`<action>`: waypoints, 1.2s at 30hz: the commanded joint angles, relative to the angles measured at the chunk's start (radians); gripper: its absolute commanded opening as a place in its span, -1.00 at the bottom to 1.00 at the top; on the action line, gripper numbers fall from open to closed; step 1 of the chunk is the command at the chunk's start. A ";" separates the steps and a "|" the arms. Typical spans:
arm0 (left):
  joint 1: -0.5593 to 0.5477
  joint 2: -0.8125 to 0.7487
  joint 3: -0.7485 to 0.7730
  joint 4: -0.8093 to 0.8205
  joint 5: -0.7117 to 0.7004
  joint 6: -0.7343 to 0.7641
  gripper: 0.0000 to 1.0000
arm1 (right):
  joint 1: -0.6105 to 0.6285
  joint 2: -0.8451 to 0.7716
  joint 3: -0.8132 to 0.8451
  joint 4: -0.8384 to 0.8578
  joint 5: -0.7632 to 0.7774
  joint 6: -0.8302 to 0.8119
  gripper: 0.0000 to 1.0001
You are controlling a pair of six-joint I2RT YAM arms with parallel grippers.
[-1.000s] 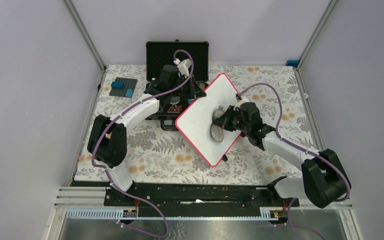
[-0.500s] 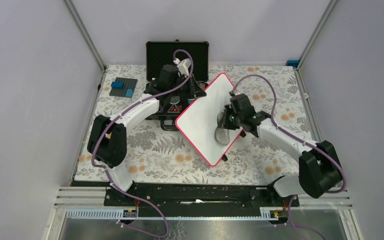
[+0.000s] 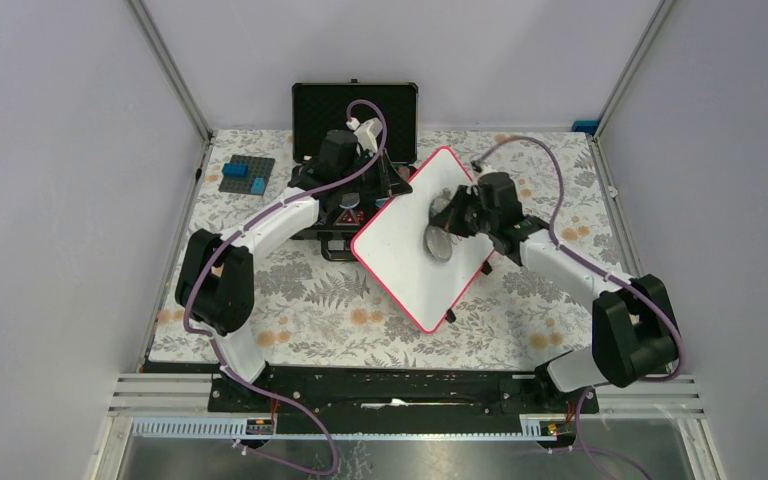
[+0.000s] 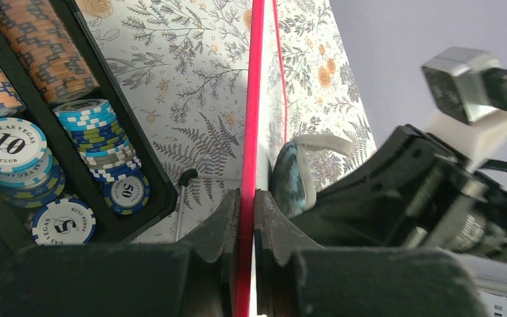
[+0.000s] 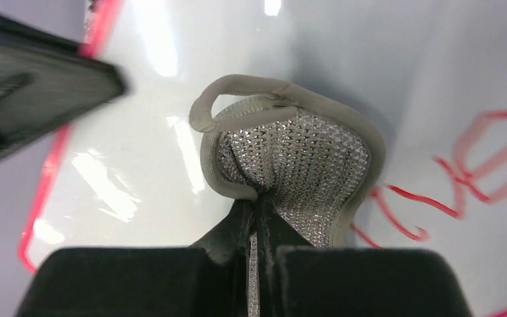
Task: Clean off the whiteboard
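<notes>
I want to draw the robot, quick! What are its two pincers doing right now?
Left pincer: closed on the whiteboard rim.
Right pincer: closed, holding the wiping pad.

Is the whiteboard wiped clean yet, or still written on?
Still written on: red marker strokes show on the whiteboard beside the cloth held by the right gripper.

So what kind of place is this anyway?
Probably a lab robot cell, not a home: plain grey walls on metal framing, a black mounting rail at the near edge, a floral tablecloth.
</notes>
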 commanded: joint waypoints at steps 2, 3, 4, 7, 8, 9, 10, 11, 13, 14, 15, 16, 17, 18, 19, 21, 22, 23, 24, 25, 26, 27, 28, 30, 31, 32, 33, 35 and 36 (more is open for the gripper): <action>-0.037 0.003 -0.009 -0.056 0.067 -0.015 -1.00 | -0.109 -0.027 -0.283 -0.051 0.029 -0.009 -1.00; -0.037 0.004 -0.008 -0.054 0.071 -0.016 -1.00 | -0.125 -0.050 -0.325 -0.055 0.035 -0.013 -1.00; -0.037 0.004 -0.009 -0.052 0.075 -0.019 -1.00 | -0.139 -0.072 -0.367 -0.056 0.039 -0.013 -1.00; -0.037 0.006 -0.014 -0.043 0.085 -0.029 -1.00 | -0.152 -0.121 -0.442 -0.052 0.041 -0.001 -1.00; -0.036 0.005 -0.015 -0.042 0.087 -0.031 -1.00 | -0.152 -0.128 -0.451 -0.038 0.029 0.006 -1.00; -0.037 0.004 -0.016 -0.041 0.088 -0.031 -1.00 | -0.152 -0.131 -0.448 -0.028 0.013 0.014 -1.00; -0.037 0.004 -0.015 -0.041 0.086 -0.031 -1.00 | -0.151 -0.127 -0.436 -0.019 -0.003 0.021 -1.00; -0.037 0.004 -0.015 -0.041 0.084 -0.030 -1.00 | -0.152 -0.117 -0.415 -0.017 -0.025 0.031 -1.00; -0.037 0.003 -0.016 -0.042 0.079 -0.028 -1.00 | -0.151 -0.088 -0.331 -0.019 -0.086 0.048 -1.00; -0.037 0.003 -0.016 -0.043 0.078 -0.029 -1.00 | -0.147 -0.073 -0.282 -0.020 -0.116 0.061 -1.00; -0.037 0.002 -0.018 -0.042 0.079 -0.029 -1.00 | -0.140 -0.057 -0.231 -0.018 -0.134 0.075 -1.00; -0.037 0.001 -0.017 -0.041 0.079 -0.030 -1.00 | -0.125 -0.046 -0.179 -0.017 -0.136 0.086 -1.00; -0.037 0.000 -0.018 -0.041 0.079 -0.030 -1.00 | -0.095 -0.030 -0.100 -0.016 -0.131 0.089 -1.00; -0.037 -0.001 -0.019 -0.041 0.076 -0.030 -1.00 | -0.071 -0.014 -0.038 -0.019 -0.122 0.084 -1.00; -0.037 -0.002 -0.019 -0.041 0.077 -0.028 -1.00 | -0.048 0.008 0.025 -0.034 -0.111 0.071 -1.00; -0.037 -0.003 -0.017 -0.044 0.072 -0.024 -1.00 | -0.023 0.055 0.147 -0.066 -0.103 0.041 -1.00; -0.037 -0.004 -0.016 -0.046 0.068 -0.021 -1.00 | -0.021 0.077 0.191 -0.083 -0.100 0.029 -1.00; -0.037 -0.004 -0.016 -0.049 0.067 -0.018 -1.00 | -0.023 0.094 0.227 -0.107 -0.082 0.015 -1.00; -0.037 -0.004 -0.015 -0.052 0.063 -0.016 -1.00 | -0.027 0.109 0.258 -0.130 -0.065 0.001 -1.00; -0.037 -0.004 -0.014 -0.054 0.061 -0.014 -1.00 | -0.033 0.121 0.280 -0.147 -0.051 -0.011 -1.00; -0.037 -0.004 -0.013 -0.054 0.061 -0.013 -1.00 | -0.041 0.128 0.284 -0.152 -0.051 -0.013 -1.00; -0.037 -0.004 -0.013 -0.054 0.061 -0.013 -1.00 | -0.056 0.135 0.277 -0.149 -0.060 -0.009 -1.00; -0.037 -0.004 -0.013 -0.055 0.064 -0.014 -1.00 | -0.075 0.140 0.255 -0.142 -0.075 0.000 -1.00; -0.037 -0.005 -0.011 -0.055 0.066 -0.014 -1.00 | -0.122 0.146 0.181 -0.118 -0.121 0.020 -1.00; -0.037 -0.006 -0.011 -0.056 0.068 -0.014 -1.00 | -0.144 0.143 0.136 -0.109 -0.140 0.024 -1.00; -0.037 -0.008 -0.011 -0.055 0.068 -0.015 -1.00 | -0.168 0.139 0.079 -0.102 -0.146 0.024 -1.00; -0.037 -0.010 -0.011 -0.054 0.069 -0.014 -1.00 | -0.188 0.130 0.018 -0.101 -0.147 0.017 -1.00; -0.037 -0.013 -0.011 -0.054 0.070 -0.014 -1.00 | -0.221 0.103 -0.105 -0.095 -0.135 -0.012 -1.00; -0.037 -0.014 -0.009 -0.055 0.072 -0.015 -1.00 | -0.239 0.088 -0.164 -0.091 -0.123 -0.027 -1.00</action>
